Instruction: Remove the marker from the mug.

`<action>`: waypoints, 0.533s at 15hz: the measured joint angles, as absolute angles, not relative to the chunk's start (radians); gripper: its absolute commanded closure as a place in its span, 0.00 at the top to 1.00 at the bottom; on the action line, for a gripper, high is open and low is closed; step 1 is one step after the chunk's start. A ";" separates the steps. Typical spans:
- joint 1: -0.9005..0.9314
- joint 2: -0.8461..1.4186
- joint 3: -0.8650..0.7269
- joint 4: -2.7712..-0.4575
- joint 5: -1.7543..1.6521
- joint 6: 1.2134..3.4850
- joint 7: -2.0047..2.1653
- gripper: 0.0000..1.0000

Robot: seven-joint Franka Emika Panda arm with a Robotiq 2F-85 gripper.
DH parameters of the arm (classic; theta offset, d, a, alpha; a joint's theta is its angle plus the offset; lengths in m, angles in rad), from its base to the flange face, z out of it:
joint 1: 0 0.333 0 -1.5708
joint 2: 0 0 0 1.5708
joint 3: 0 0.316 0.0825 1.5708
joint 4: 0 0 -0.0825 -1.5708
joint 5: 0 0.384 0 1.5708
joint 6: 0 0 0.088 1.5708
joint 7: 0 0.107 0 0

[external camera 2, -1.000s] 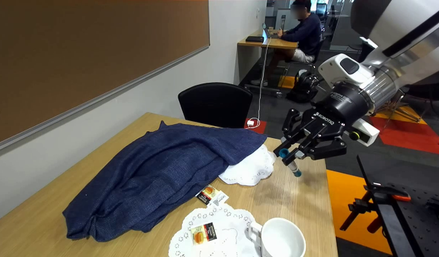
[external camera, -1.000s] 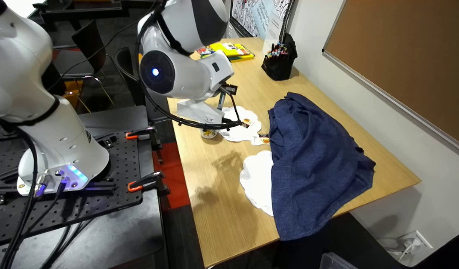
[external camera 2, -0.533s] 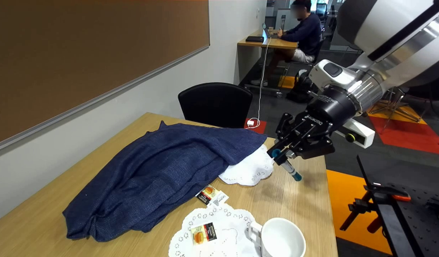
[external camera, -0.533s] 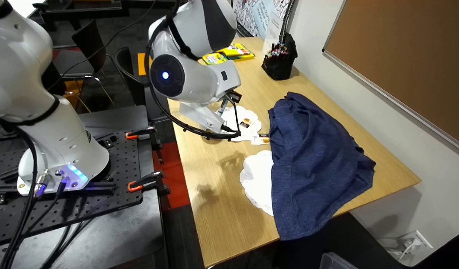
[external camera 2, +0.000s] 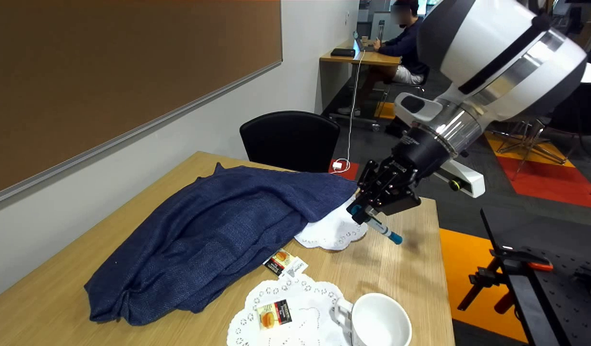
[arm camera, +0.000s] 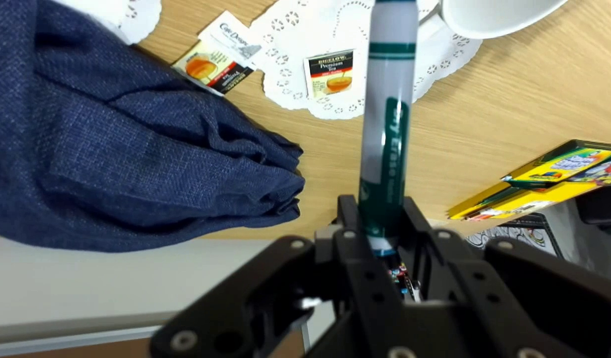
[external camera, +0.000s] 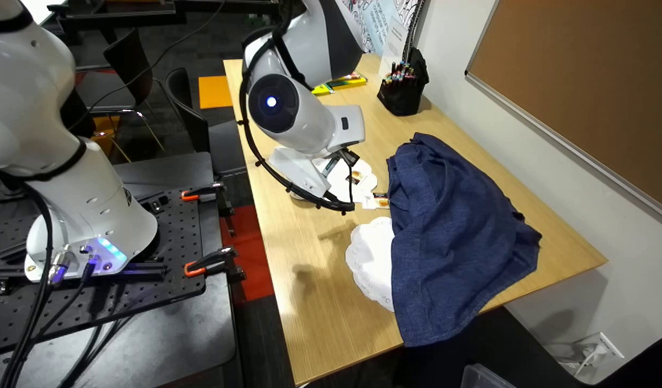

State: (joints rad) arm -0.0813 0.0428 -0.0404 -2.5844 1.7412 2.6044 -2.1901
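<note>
The marker, white and green with blue-teal ends, is held tilted in the air above the table. My gripper is shut on it near one end; the other end points down toward the table's edge. In the wrist view the marker stands between both fingertips and runs up the picture. The white mug stands upright at the bottom of an exterior view, apart from the marker, and its inside shows empty. Its edge also shows in the wrist view. In an exterior view the arm hides the fingers and most of the mug.
A large blue cloth lies heaped on the table. White doilies and tea packets lie beside it. Yellow boxes and a black pen holder stand along the table, near the wall.
My gripper has moved toward the cloth side and slightly lower, carrying the marker, which has tilted flatter. The mug and cloth have not moved.
</note>
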 measured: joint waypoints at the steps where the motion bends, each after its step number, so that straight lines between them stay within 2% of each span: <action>1: -0.078 0.061 -0.040 -2.572 1.725 2.606 -2.161 0.23; 3: -0.073 0.085 -0.040 -2.556 1.720 2.607 -2.151 0.23; 4: -0.072 0.090 -0.040 -2.553 1.720 2.608 -2.151 0.06; 8: -0.073 0.096 -0.042 -2.550 1.754 2.614 -2.147 0.06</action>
